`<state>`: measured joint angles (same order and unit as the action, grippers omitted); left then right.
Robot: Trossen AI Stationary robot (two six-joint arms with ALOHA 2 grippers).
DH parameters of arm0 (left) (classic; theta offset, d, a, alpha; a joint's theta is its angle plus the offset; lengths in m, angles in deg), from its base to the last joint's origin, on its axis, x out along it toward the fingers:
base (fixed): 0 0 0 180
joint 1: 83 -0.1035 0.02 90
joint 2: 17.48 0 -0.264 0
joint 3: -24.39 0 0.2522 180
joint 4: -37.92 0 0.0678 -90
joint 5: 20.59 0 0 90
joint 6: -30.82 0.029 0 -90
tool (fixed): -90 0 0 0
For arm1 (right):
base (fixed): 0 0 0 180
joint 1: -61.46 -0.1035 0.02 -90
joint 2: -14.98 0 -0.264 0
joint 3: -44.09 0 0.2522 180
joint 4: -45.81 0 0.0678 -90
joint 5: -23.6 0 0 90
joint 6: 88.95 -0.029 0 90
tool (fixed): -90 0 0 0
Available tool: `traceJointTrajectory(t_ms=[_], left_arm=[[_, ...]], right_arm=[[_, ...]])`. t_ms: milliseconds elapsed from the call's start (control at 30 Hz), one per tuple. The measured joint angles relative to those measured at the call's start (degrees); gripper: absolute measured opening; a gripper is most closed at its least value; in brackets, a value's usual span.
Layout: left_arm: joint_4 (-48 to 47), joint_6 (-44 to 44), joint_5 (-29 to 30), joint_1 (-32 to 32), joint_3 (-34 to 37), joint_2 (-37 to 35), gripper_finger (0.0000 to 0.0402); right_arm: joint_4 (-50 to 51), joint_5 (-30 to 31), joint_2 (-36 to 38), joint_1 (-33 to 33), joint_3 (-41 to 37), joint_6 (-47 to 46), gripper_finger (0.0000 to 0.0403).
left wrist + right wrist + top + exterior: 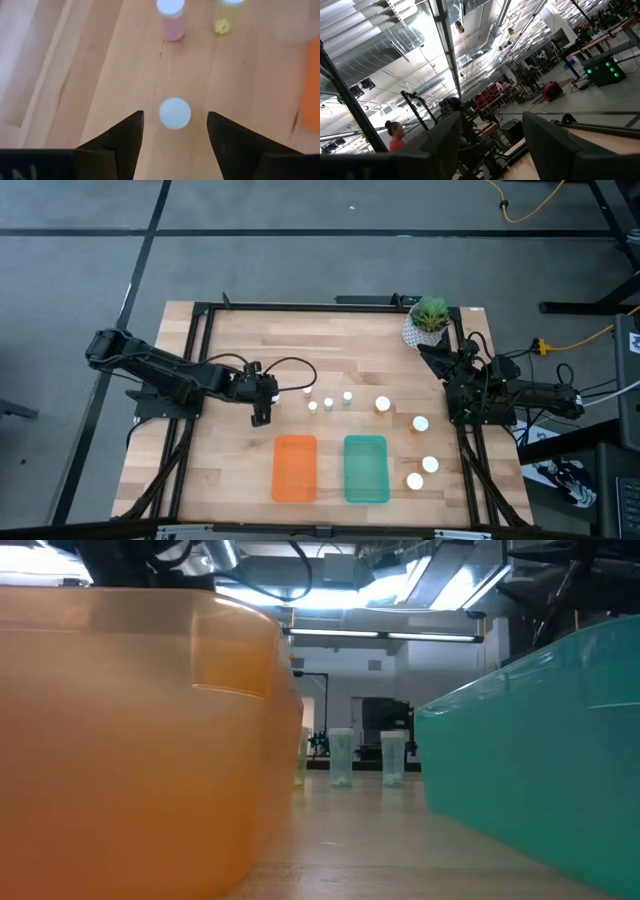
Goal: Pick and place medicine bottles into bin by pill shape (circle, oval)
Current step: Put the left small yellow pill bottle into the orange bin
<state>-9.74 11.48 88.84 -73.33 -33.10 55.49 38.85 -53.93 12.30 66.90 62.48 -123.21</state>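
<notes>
Apparently nothing had been sorted yet: both bins looked empty from above, and every bottle in view stood on the wooden table [230,460].

Farthest left, the left gripper [262,416] hovered with its fingers [125,137] apart over a tiny white-capped bottle [175,113], which sat between them but untouched. That bottle [306,392] began a short row; to its right stood four more tiny ones [329,401], and the wrist view showed two of these with clear bodies, one pinkish [172,22], one yellowish [224,20]. Nearer the front edge lay the orange bin [294,469], and just right of it the teal bin [366,469].

Further right stood the larger bottles with amber bodies and white caps: one [382,405] beyond the teal bin, one [420,423] right of that, and two [422,472] near the front right. I judged the whole job still lay ahead, with the first pick only being lined up.

Far right, the right gripper [487,145] waited at the table edge, fingers parted and holding nothing, near a potted plant [430,318].
</notes>
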Motion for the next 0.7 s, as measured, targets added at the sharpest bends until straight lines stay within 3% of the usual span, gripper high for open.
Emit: traceJointTrajectory(t_ms=[367,700], left_arm=[[0.09,1.98,-4.7,-2.53,0.0,4.17,0.021],[2.97,3.39,-4.12,-4.5,0.02,8.12,0.021]], right_arm=[[2.9,-0.04,0.0,0.0,-0.02,-0.07,0.0213],[3.09,-0.04,0.0,0.0,-0.02,-0.05,0.0213]])
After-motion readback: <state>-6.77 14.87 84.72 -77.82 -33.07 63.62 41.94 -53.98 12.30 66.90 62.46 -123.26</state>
